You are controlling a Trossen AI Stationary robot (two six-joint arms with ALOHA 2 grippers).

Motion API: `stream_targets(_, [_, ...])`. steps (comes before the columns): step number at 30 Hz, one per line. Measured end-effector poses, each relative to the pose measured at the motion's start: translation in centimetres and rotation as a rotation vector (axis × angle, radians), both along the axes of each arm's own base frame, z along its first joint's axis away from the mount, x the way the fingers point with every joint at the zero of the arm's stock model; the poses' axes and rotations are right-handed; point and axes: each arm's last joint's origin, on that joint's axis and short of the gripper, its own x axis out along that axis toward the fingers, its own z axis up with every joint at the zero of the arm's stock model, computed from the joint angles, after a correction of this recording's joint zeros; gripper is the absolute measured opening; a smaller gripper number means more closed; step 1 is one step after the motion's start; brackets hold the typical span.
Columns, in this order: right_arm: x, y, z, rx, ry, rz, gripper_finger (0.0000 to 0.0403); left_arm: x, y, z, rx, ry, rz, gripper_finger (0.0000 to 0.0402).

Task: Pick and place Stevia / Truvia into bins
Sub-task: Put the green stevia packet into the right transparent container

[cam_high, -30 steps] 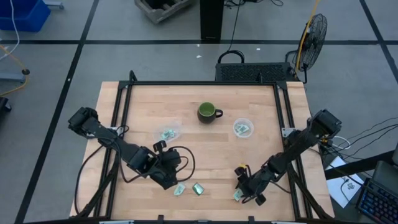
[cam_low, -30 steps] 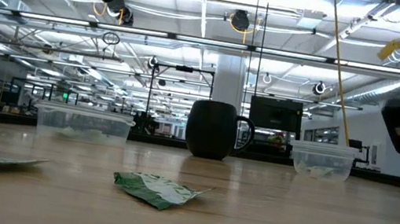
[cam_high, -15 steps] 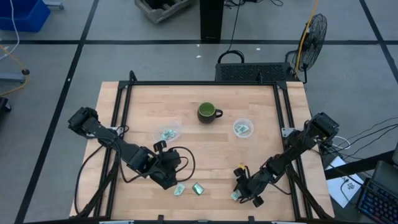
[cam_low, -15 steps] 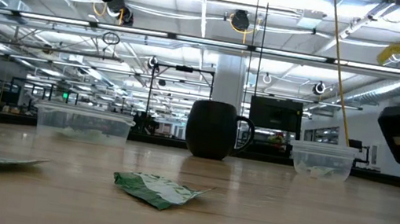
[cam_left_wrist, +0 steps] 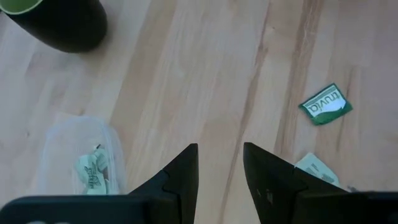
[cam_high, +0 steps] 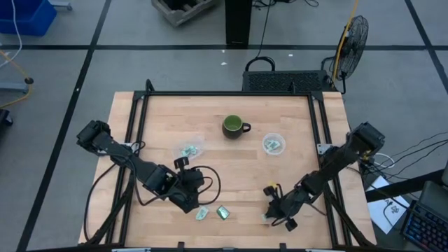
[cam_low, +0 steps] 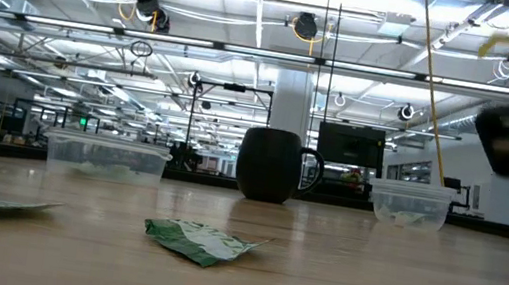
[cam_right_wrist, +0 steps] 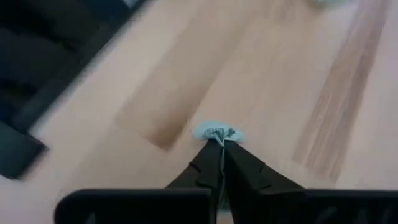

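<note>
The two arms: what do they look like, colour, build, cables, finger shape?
Both arms, left and right, are black and slender, built of jointed segments with bulkier housings at base and wrist. Loose black cables loop around the left wrist. The left gripper and right gripper each have two dark wedge-shaped fingers tapering to thin tips. A yellow patch shows at the right gripper.

Mug (cam_high: 234, 127) at table's (cam_high: 161, 119) far middle, bin (cam_high: 189, 150) left, bin (cam_high: 274, 144) right, two packets (cam_high: 213, 213) near front edge between the arms
</note>
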Motion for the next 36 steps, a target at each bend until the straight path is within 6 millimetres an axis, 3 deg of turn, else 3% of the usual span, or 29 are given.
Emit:
stream_targets(5, [-0.4,-1.4,2.9,-0.104,-0.107,-0.056,0.0013,0.0,0.0,0.0,0.005,0.001,-0.006,0.0131])
stream_targets(9, [-1.4,-4.0,5.1,-0.275,-0.134,-0.168,0.0012,0.0,0.0,0.0,0.006,0.001,-0.007,0.0131])
stream_targets(16, [-2.6,-9.6,8.5,-0.498,-0.232,-0.596,0.0005,0.0,0.0,0.0,0.012,0.004,-0.018,0.0131])
stream_targets(21, [-2.7,-12.8,10.4,-0.427,-0.301,-0.871,0.0012,0.0,0.0,0.0,0.012,0.003,-0.018,0.0131])
stream_targets(29, [-3.6,-16.1,8.3,-0.374,-0.046,-1.074,0.0008,0.0,0.0,0.0,0.011,0.002,-0.017,0.0131])
stream_targets(36, [-3.6,-16.9,6.2,-0.304,0.013,-1.041,0.0013,0.0,0.0,0.0,0.011,0.001,-0.017,0.0131])
